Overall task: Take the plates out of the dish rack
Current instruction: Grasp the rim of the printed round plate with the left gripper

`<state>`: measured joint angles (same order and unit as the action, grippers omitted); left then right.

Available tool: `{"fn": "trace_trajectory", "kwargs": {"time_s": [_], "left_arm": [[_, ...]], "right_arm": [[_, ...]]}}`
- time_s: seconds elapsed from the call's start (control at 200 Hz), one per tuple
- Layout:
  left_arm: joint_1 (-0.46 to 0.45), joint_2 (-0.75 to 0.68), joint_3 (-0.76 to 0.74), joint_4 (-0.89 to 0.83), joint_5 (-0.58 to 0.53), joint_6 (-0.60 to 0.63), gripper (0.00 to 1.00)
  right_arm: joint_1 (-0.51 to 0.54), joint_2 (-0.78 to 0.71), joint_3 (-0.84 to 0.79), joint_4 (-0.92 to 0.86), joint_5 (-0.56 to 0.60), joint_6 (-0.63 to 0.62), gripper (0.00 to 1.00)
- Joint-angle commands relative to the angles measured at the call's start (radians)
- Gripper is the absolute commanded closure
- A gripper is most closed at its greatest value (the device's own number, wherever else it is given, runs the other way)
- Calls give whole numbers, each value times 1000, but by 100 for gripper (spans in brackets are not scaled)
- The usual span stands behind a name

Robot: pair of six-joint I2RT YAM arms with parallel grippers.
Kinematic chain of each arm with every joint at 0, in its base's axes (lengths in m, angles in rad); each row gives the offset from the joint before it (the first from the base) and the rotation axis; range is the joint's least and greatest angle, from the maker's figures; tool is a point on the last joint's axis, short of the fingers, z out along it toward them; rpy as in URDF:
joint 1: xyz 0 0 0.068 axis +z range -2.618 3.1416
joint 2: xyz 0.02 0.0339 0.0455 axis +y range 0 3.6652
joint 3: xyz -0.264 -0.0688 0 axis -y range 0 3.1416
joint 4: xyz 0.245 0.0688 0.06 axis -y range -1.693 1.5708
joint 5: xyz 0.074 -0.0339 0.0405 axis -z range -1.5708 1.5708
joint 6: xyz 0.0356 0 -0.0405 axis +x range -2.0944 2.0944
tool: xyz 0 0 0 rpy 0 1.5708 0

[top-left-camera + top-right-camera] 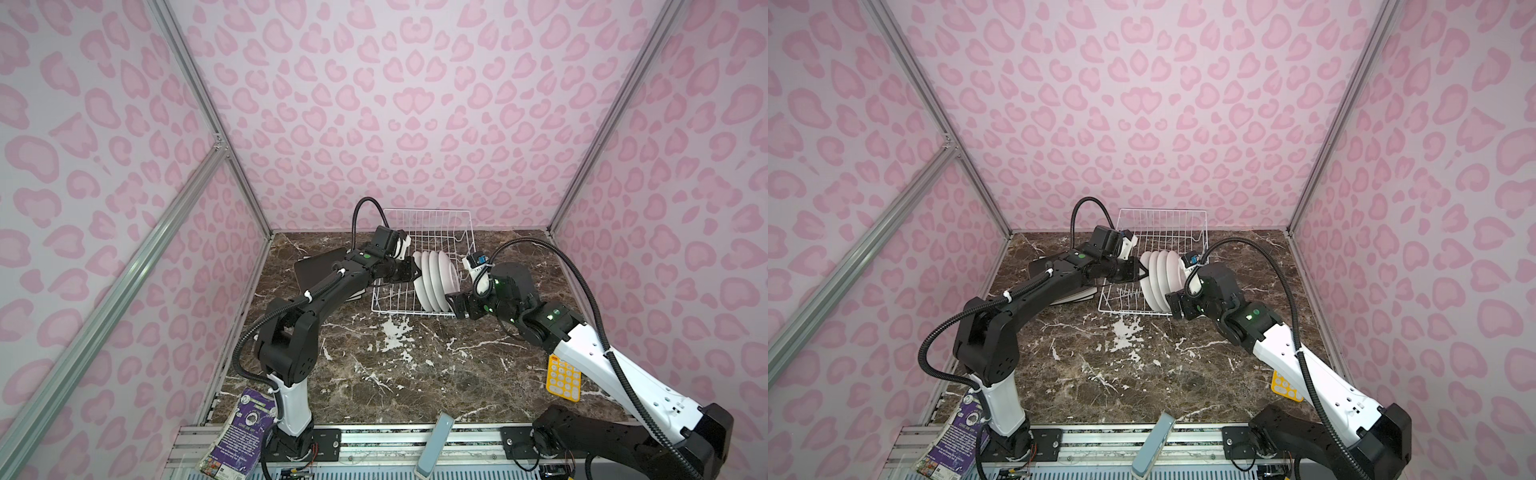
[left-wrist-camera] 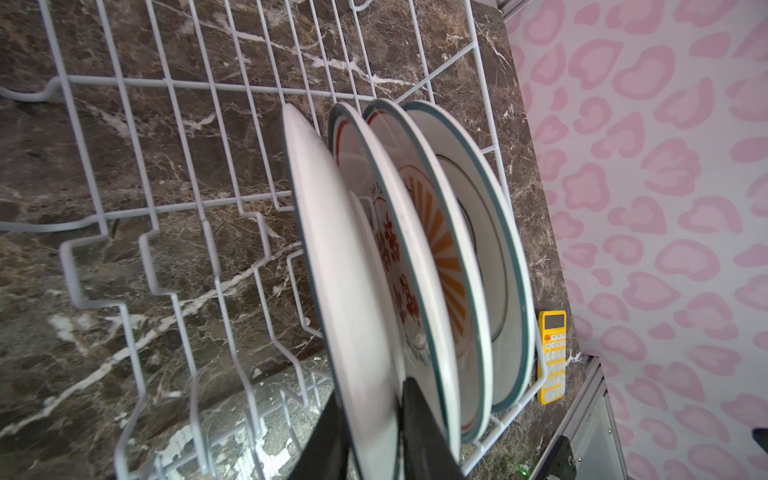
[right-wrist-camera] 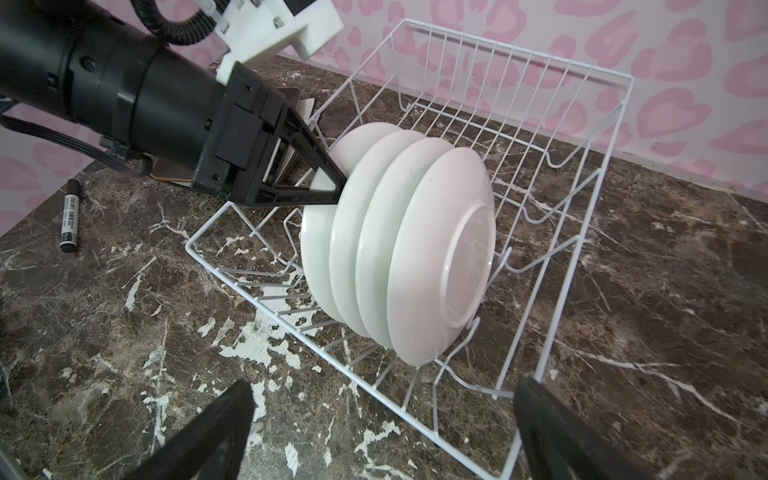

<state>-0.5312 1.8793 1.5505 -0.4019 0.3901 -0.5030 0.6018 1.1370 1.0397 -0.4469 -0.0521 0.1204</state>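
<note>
Surface: brown marble tabletop [image 1: 415, 374] veined with white, with a yellow calculator [image 1: 563, 378] at its 4 o'clock edge.
Room: pink spotted walls [image 1: 415, 104] on three sides, with aluminium posts in the corners.
Dish rack [image 1: 428, 232]: white wire, at the table's 12 o'clock in both top views.
Round plates [image 1: 434, 278]: four, on edge in a row in the rack's 4 o'clock part, undersides toward the right arm.
Square plates [image 1: 320, 270]: a stack lying flat on the table at the rack's 9 o'clock, dark brown one on top.
Left pincer [image 2: 372, 415]: at the row's 9 o'clock, closing around the rim of the end plate [image 2: 345, 270] — one finger on each side.
Right pincer [image 3: 384, 384]: at the row's 5 o'clock by the rack's near rim — released, fingers wide apart, clear of the plates.
</note>
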Motion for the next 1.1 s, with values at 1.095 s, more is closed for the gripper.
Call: {"fn": "trace_trajectory", "kwargs": {"time_s": [1.095], "left_arm": [[-18, -8, -69, 100, 51, -153, 96]], "right_arm": [[0, -37, -42, 53, 29, 21, 1]]}}
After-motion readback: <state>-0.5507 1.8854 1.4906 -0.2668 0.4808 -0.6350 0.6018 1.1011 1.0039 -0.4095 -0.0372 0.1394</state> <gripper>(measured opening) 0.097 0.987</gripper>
